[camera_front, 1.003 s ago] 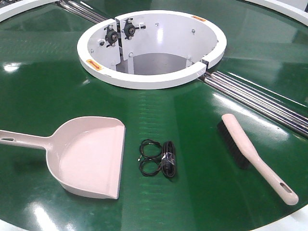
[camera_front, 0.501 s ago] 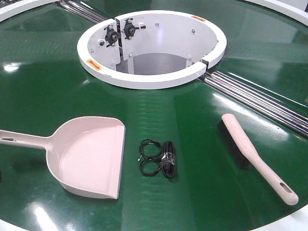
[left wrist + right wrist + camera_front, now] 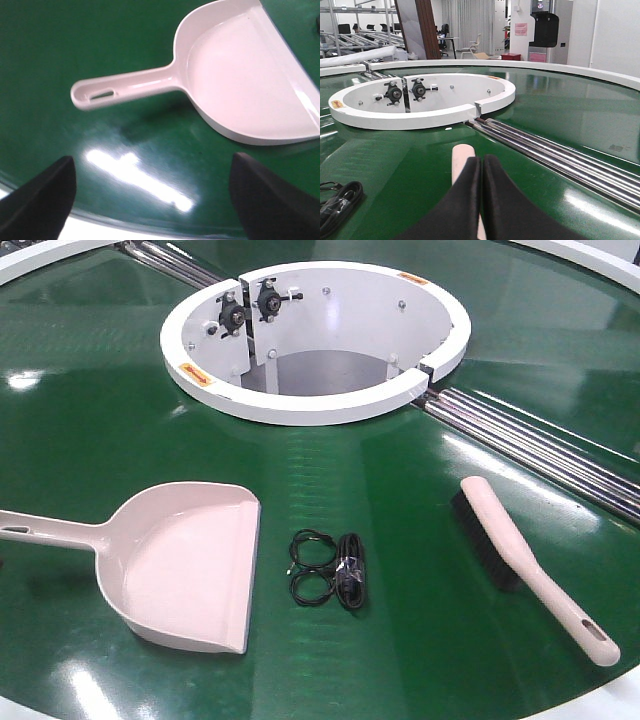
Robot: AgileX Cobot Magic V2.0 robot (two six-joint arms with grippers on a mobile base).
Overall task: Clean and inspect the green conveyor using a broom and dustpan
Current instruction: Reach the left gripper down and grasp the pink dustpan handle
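The green conveyor [image 3: 400, 490] fills the front view. On it at the left lies the pale pink dustpan [image 3: 185, 570], handle pointing left. The broom [image 3: 525, 560] lies at the right, black bristles toward the left, handle toward the near right edge. Neither gripper shows in the front view. In the left wrist view my left gripper [image 3: 152, 157] is open over the belt's near edge, with the dustpan [image 3: 245, 75] and its handle ahead of the fingers. In the right wrist view my right gripper [image 3: 481, 159] is shut and empty, held level well above the belt, short of the broom [image 3: 462, 155], whose rounded end shows beyond the fingertips.
A coiled black cable bundle [image 3: 330, 568] lies between dustpan and broom, and shows at the lower left edge [image 3: 337, 202] in the right wrist view. The white ring hub [image 3: 315, 405] stands behind. Silver rollers [image 3: 540, 450] run from the hub to the right.
Dustpan, broom and cable have not moved. A dark sliver that showed at the lower left edge half a second ago sits slightly higher now.
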